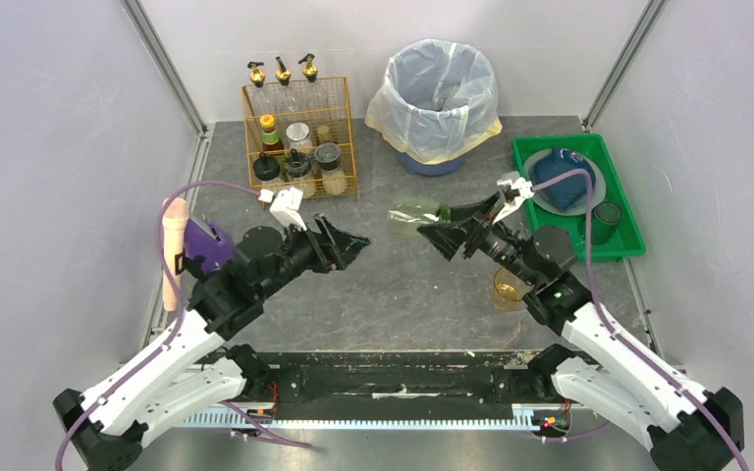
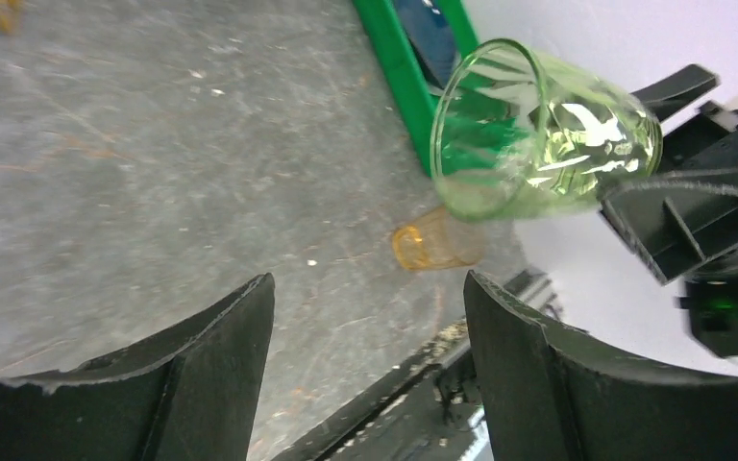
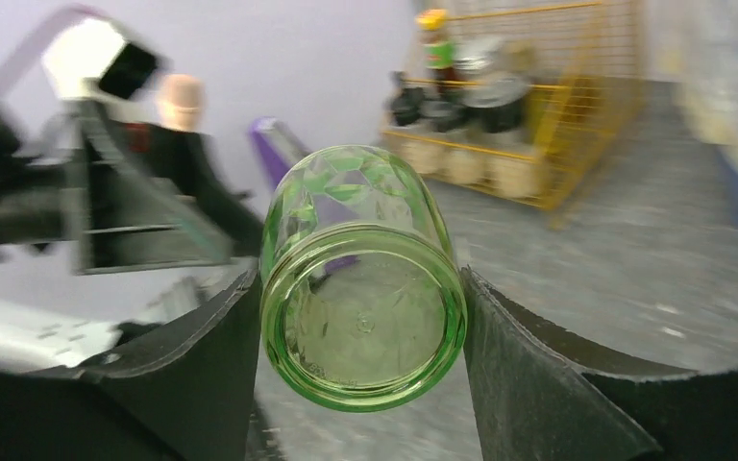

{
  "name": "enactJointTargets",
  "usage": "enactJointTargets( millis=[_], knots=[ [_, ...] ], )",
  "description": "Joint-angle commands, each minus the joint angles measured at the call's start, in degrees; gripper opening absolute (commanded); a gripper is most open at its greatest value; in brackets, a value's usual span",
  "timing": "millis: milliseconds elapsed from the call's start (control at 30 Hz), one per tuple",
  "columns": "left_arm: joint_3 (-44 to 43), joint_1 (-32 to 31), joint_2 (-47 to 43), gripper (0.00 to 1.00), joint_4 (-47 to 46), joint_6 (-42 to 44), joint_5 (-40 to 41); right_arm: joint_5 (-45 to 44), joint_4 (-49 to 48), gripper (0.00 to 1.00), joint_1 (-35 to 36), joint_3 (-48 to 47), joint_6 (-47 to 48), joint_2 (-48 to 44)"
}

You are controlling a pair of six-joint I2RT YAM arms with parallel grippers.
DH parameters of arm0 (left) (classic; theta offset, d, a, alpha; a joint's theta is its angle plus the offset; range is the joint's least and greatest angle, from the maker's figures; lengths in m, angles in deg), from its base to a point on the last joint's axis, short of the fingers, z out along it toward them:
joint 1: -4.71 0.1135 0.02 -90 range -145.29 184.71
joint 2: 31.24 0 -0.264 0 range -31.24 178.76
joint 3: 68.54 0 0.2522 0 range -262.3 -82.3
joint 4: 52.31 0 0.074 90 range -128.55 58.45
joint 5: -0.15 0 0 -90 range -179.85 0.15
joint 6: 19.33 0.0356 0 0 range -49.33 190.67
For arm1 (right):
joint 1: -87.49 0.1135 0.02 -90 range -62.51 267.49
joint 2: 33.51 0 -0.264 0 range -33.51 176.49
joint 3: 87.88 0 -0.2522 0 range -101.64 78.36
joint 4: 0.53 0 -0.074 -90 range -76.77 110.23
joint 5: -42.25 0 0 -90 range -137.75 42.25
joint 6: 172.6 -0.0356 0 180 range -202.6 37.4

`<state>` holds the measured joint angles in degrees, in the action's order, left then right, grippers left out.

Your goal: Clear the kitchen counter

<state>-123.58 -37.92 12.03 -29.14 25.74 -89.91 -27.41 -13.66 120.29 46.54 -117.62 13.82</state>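
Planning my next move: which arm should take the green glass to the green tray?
Right. The right gripper holds the green glass, and the green tray sits on its side. The left gripper is open, empty, farther away.

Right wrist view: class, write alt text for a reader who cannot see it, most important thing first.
A green glass lies sideways, base toward the camera, gripped between the two black fingers of the right gripper above the grey kitchen counter. Behind it, blurred, stand a yellow wire basket of bottles and the left arm.
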Motion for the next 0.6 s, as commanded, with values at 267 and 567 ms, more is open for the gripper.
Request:
enactJointTargets(
  millis=[267,567],
  knots=[
    [-11.3,-0.2,-7.5,0.8,33.0,23.8,19.7,-50.7,46.0,0.16,-0.4,-18.2,23.8,-1.8],
    [-5.0,-0.1,-12.3,0.8,30.7,24.9,19.6,-61.4,51.7,0.1,-14.3,-24.8,24.8,7.8]
  ],
)
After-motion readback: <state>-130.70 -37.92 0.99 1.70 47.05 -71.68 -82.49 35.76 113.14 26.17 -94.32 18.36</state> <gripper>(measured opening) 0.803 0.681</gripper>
